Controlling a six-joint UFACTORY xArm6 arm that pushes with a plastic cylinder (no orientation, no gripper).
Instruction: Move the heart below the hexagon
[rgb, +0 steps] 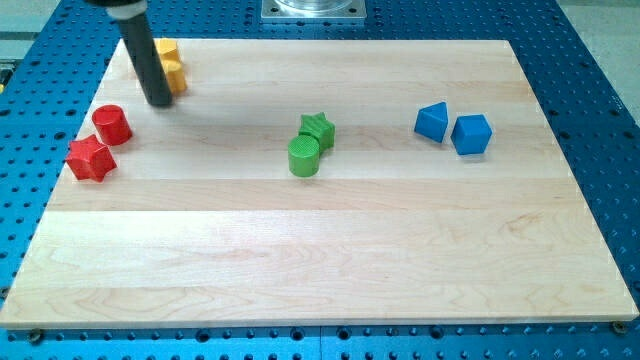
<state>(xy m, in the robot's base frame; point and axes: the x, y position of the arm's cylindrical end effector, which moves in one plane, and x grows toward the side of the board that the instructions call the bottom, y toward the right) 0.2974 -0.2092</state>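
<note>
The yellow hexagon (167, 50) sits near the top left corner of the wooden board (330, 260). The yellow heart (176, 79) lies directly below it, touching or nearly touching it. My tip (158, 101) rests on the board just below and left of the heart. The dark rod rises up and to the left from it and hides the left sides of both yellow blocks.
A red cylinder (112, 124) and a red star (90, 158) sit at the left edge, below my tip. A green star (318, 129) and a green cylinder (304, 156) touch mid-board. Two blue blocks (433, 121) (471, 134) sit at the right.
</note>
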